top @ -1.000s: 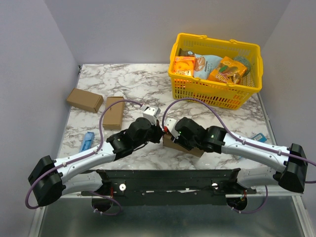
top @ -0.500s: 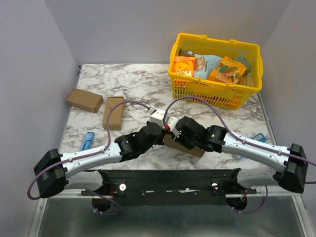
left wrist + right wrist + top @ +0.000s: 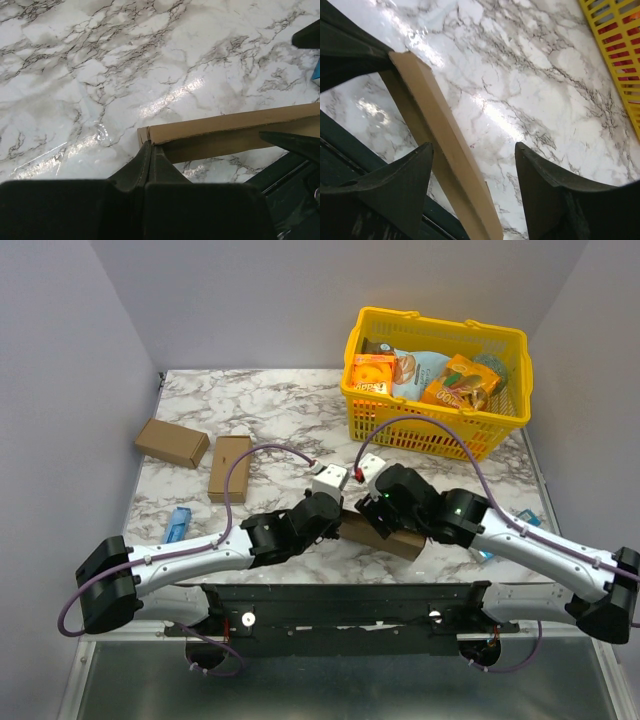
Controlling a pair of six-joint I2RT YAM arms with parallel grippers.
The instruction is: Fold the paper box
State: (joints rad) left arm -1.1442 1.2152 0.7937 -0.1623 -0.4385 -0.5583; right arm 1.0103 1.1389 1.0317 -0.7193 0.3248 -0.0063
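The paper box [image 3: 388,539] is a flat brown cardboard piece lying near the table's front edge, between my two grippers. In the left wrist view it [image 3: 235,129] runs rightward from my fingertips. My left gripper [image 3: 337,508] is shut, and its tips [image 3: 149,146] touch the box's left corner. I cannot tell whether cardboard is pinched between them. My right gripper [image 3: 376,502] is open over the box's left part. In the right wrist view the box's raised edge [image 3: 437,135] runs between the jaws, close to the left finger [image 3: 405,175]. The right gripper [image 3: 472,150] holds nothing.
A yellow basket [image 3: 437,430] with snack packs stands at the back right. Two small brown boxes [image 3: 172,443] [image 3: 230,468] lie at the left. A blue item [image 3: 176,527] lies near the left front, another [image 3: 522,519] at the right. The black front rail [image 3: 340,600] lies just in front of the box.
My left gripper has stayed at the paper box's left corner. My right gripper has shifted right and back over the box.
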